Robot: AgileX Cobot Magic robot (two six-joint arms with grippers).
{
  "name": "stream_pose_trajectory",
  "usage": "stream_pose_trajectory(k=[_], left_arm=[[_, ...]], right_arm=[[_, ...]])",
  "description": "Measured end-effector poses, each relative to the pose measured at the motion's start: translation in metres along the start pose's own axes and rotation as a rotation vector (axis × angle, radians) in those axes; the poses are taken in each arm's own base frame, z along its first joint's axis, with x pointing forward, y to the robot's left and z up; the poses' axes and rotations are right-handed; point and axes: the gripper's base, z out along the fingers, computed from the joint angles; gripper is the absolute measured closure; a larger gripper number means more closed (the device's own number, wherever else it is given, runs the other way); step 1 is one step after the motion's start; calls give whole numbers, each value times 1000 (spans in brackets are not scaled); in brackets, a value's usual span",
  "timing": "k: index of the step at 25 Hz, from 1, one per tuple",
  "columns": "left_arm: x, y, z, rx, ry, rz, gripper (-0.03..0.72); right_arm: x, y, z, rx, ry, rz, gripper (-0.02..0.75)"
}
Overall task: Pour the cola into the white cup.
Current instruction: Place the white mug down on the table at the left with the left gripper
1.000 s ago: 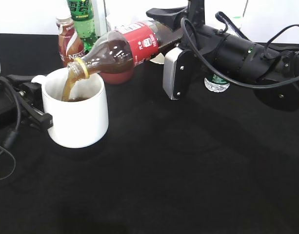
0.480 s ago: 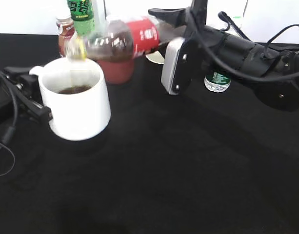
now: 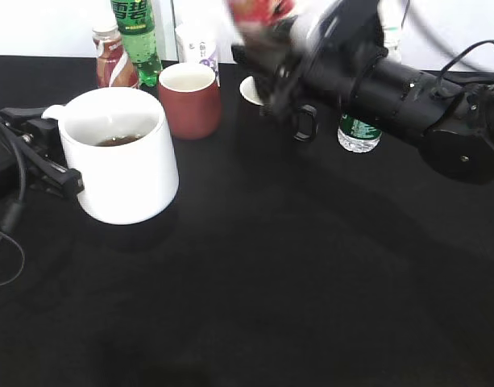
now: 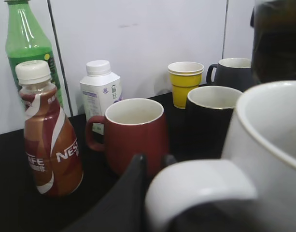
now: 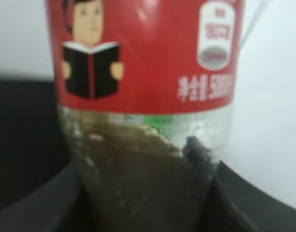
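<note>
The white cup (image 3: 122,165) is held up over the left of the black table with dark cola (image 3: 118,140) in its bottom. My left gripper (image 3: 47,133) is shut on the cup's loop handle (image 4: 201,188); its dark fingers (image 4: 133,193) flank the handle in the left wrist view. My right gripper (image 3: 291,48) is shut on the cola bottle (image 3: 259,11), which is blurred, raised at the back right of the cup and clear of it. In the right wrist view the bottle (image 5: 143,72) is upright with its red label above foamy brown liquid, and the gripper (image 5: 145,193) grips its lower body.
A maroon mug (image 3: 188,98), a Nestle bottle (image 3: 114,60), a green soda bottle (image 3: 135,36) and a printed white bottle (image 3: 200,44) stand behind the white cup. A green-labelled bottle (image 3: 358,133) is under the right arm. A black mug (image 4: 213,121) and a yellow cup (image 4: 185,82) stand behind.
The cola bottle was tilted with its mouth over the white cup, pouring. It has swung up and right, away from the cup, and the stream has stopped.
</note>
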Motion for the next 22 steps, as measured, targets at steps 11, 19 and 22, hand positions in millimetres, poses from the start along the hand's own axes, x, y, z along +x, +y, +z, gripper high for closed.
stream_pose_trajectory(k=[11, 19, 22], left_arm=[[0, 36, -8, -221, -15, -67, 629], [6, 88, -28, -443, -23, -80, 629], [20, 118, -12, -501, 11, -99, 629]], right_arm=[[-28, -5, -8, 33, -2, 284, 352], [-31, 2, -104, 400, 9, 268, 352], [-30, 5, -133, 506, 20, 274, 352]])
